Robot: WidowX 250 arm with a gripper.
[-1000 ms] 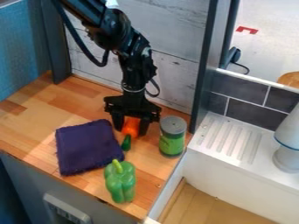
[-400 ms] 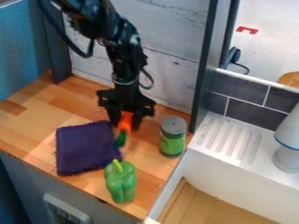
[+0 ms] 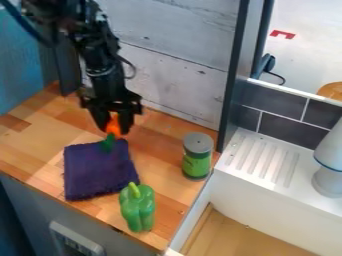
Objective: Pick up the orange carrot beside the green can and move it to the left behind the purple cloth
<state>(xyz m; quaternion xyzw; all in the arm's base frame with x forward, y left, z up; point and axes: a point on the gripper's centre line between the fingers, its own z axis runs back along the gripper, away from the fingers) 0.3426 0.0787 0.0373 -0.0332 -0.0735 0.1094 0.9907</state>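
My claw (image 3: 115, 129) grips an orange carrot (image 3: 113, 126) by the wooden counter (image 3: 163, 197)'s purple cloth (image 3: 100, 172); whitewashed plank wall (image 3: 177, 85) behind, sink (image 3: 267, 192) right.

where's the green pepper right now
In the camera view, the green pepper is at the lower middle, near the wooden counter's front edge, just beyond the lower right corner of the purple cloth.
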